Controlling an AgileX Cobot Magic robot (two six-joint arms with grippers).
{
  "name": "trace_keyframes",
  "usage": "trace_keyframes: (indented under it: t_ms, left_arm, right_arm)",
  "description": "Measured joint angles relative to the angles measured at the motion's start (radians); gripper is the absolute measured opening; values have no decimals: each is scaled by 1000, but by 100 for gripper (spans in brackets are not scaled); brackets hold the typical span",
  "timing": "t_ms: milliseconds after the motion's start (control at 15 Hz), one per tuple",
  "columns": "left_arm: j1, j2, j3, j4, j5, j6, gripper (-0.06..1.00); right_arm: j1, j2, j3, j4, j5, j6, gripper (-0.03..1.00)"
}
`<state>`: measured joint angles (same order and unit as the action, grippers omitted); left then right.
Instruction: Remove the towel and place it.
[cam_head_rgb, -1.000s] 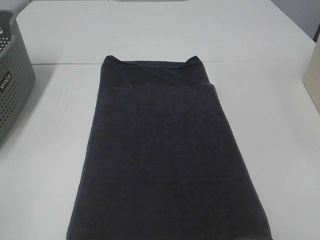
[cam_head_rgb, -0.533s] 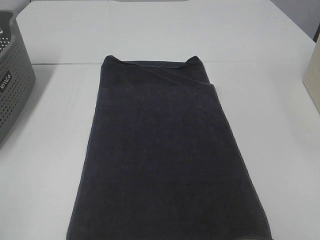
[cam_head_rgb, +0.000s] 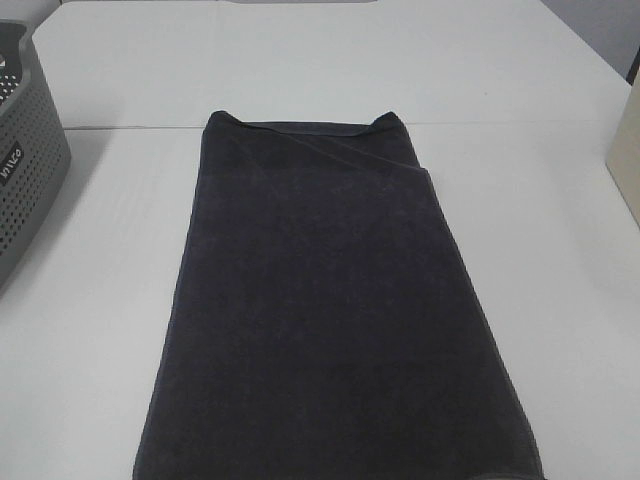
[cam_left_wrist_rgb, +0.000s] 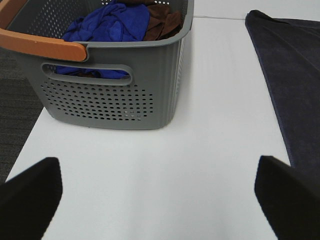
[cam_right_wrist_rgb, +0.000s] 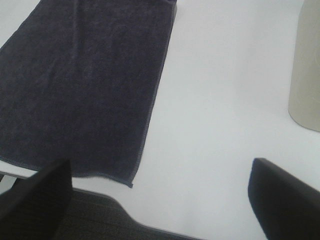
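White tabletop (cam_head_rgb: 560, 300) fills the high view, smooth and matte, with a seam running across its upper part; on it, centre frame, lies the towel (cam_head_rgb: 330, 320), flat and spread out; its long axis runs from the bottom edge of the frame up toward the seam, the far short end hemmed, with a small peak at each far corner; dark navy, almost black, soft terry nap with thin stitched edges, and a diagonal fold line shows near the upper right corner. At the left edge sits a gray perforated plastic basket (cam_head_rgb: 25, 170), apart from the towel; blue and brown cloths (cam_left_wrist_rgb: 120, 22) are heaped inside it. Left gripper (cam_left_wrist_rgb: 160, 200) hangs over bare table, jaws spread wide, holding nothing; right gripper (cam_right_wrist_rgb: 160, 200) likewise gapes wide and empty, near the towel's corner.
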<state>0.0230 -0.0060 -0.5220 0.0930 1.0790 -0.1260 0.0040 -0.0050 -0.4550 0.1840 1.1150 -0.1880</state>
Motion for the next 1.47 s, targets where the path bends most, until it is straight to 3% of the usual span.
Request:
trace_keyframes:
  t_ms: [1467]
  left_arm:
    - [0,0,0,0,0,0,99]
  right_arm:
    - [0,0,0,0,0,1,96]
